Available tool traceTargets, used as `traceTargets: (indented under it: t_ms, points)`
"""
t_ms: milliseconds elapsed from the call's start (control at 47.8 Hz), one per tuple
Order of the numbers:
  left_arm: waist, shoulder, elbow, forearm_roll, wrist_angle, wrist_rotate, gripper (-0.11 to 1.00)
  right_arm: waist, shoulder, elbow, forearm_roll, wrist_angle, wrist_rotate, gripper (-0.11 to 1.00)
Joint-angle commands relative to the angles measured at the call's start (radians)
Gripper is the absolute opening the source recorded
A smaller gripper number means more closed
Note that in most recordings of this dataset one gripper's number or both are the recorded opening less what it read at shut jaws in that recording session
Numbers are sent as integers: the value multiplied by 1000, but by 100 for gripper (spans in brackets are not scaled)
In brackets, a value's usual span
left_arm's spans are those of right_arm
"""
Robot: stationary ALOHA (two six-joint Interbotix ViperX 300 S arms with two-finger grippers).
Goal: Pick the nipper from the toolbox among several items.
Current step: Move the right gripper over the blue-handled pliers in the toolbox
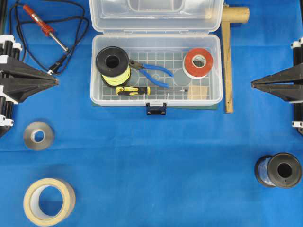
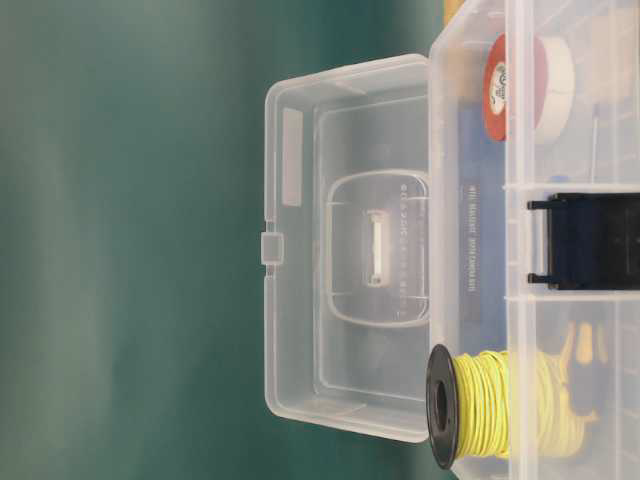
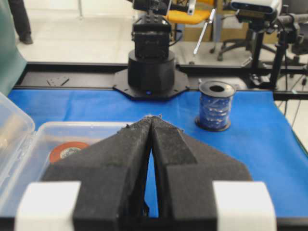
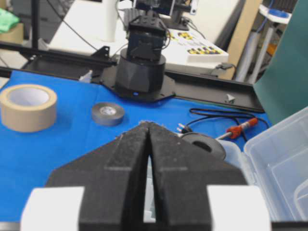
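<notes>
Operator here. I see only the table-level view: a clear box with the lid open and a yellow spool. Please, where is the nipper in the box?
Observer: The nipper lies flat in the middle of the toolbox, between the yellow spool and the red tape roll.
Operator: Is something lying on it?
Observer: Nothing covers it; the screwdriver lies beside it, toward the front latch.
Operator: Are the grippers near it?
Observer: No. The left gripper and the right gripper sit outside the box at either side, both shut and holding nothing.
</notes>
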Motion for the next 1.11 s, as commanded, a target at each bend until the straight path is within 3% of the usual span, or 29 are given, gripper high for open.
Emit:
traceTargets:
  t_ms: [0, 335, 628, 732, 879, 921, 1088]
  points:
    - [-6, 12, -14, -34, 17, 0, 0, -5, 9, -28, 0, -2, -11, 0]
    - [-6, 14, -14, -34, 26, -3, 0, -101, 189, -202, 0, 206, 8, 0]
    - [-6, 14, -14, -34, 20, -3, 0, -222, 520, -456, 0, 414, 3, 1]
    - [-6, 14, -14, -34, 20, -3, 0, -244, 652, -548, -2, 502, 0, 20]
    - [-6, 14, -12, -34, 21, -5, 0, -258, 830, -696, -12, 658, -6, 61]
    - [-6, 15, -14, -34, 21, -5, 0, -261, 874, -730, -20, 690, -8, 69]
    - [-6, 17, -12, -34, 23, -5, 0, -268, 1042, -838, -37, 764, -12, 66]
